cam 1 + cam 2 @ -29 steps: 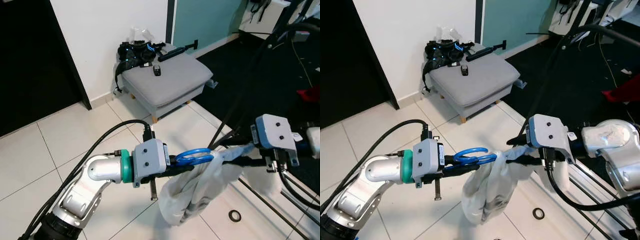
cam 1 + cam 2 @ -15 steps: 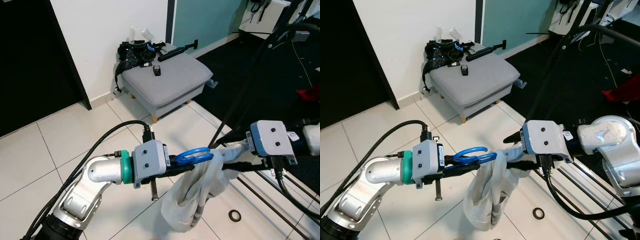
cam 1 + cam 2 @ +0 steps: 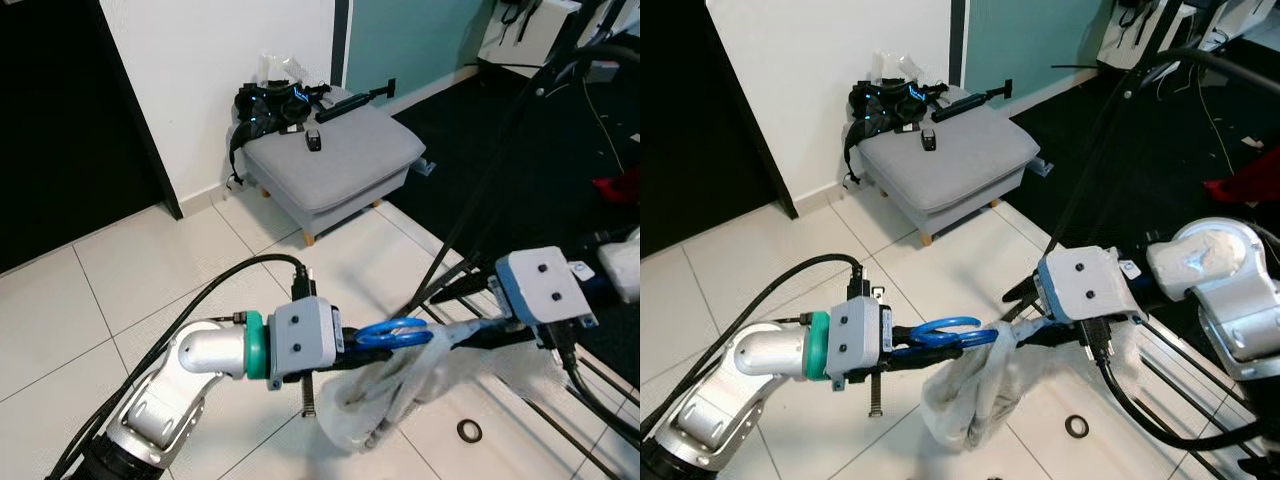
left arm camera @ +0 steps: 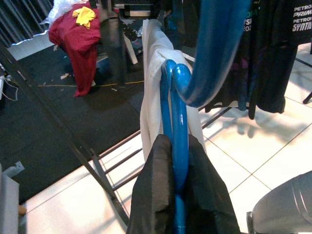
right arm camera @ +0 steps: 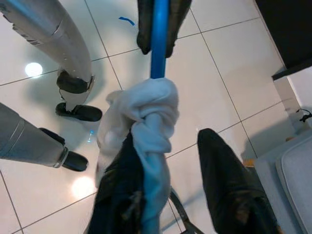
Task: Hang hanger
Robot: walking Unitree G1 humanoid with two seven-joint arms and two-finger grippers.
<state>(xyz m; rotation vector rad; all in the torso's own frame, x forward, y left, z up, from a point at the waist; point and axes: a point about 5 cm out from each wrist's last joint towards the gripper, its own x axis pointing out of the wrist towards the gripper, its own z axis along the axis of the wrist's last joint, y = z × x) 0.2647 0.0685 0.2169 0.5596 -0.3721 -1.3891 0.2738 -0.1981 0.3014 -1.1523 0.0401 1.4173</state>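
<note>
Left gripper [image 3: 350, 345] closed on the blue hanger [image 3: 392, 333], black fingers [image 4: 161, 195] pinching the hanger's bar from both sides, seen close up in the left wrist view. Held out level over the white tile floor [image 3: 120, 290], in front of the body.

Right gripper [image 3: 1025, 325] reaching in from the other side, meeting the same hanger. Fingers spread: one finger [image 5: 122, 195] pressed against the white cloth [image 5: 146, 117] bunched around the hanger bar, the other [image 5: 229, 190] standing apart with nothing against it. No firm grip visible there.

Hanger level between the two grippers, hook loop just beside the left gripper's body, bar running toward the right gripper. White cloth draped over it, twisted around the bar and sagging in a loose bundle [image 3: 385, 400] below, hanging near the floor but whether touching cannot be told.

Beyond, a grey footstool [image 3: 335, 155] against the white wall, with black gear [image 3: 270, 105] piled at its back corner and a small dark object [image 3: 314, 141] on top. To the right, black rack tubes [image 3: 480, 200] slanting up over a dark carpet. A small black ring [image 3: 468, 431] on the tiles near the rack's base. In the left wrist view, dark garments [image 4: 263, 53] hanging and a red cloth [image 4: 78, 39] draped further back.
</note>
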